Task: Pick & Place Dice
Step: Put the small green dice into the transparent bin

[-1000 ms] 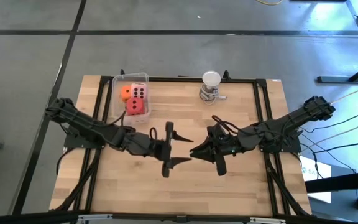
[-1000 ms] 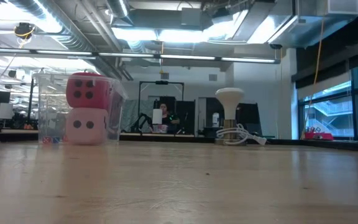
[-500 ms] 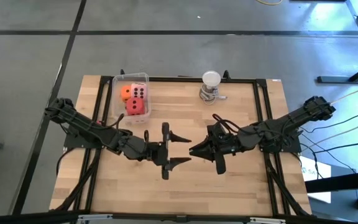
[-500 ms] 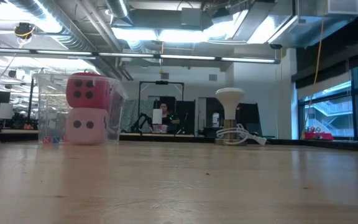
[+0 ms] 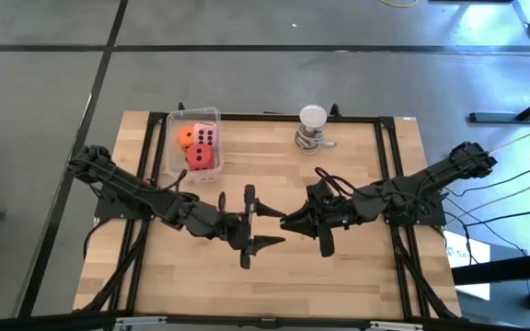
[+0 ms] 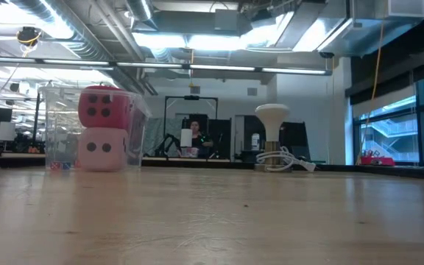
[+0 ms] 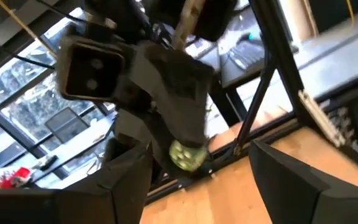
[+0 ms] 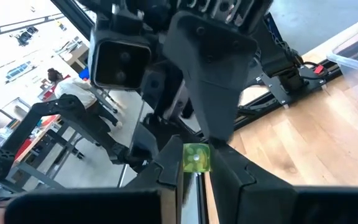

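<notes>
Right wrist view: small yellow-green die [image 8: 196, 157] pinched in the right claw [image 5: 289, 221], narrow on it, above mid-worktop [image 5: 357, 276]. Left claw [image 5: 269, 225] spread wide and empty, directly opposite, tips toward the die and near it. Probably a handover: die straight ahead of the left claw. Red die [image 5: 201, 157] and orange die [image 5: 185, 137] in the clear bin [image 5: 171, 138], close together.

Left pincer [image 5: 263, 226] faces right pincer [image 5: 290, 222] mid-table; dice [image 5: 201, 147] fill the bin [image 5: 175, 122].

white round-topped object [image 5: 313, 117] | far table [image 5: 357, 267] edge | upright
</notes>
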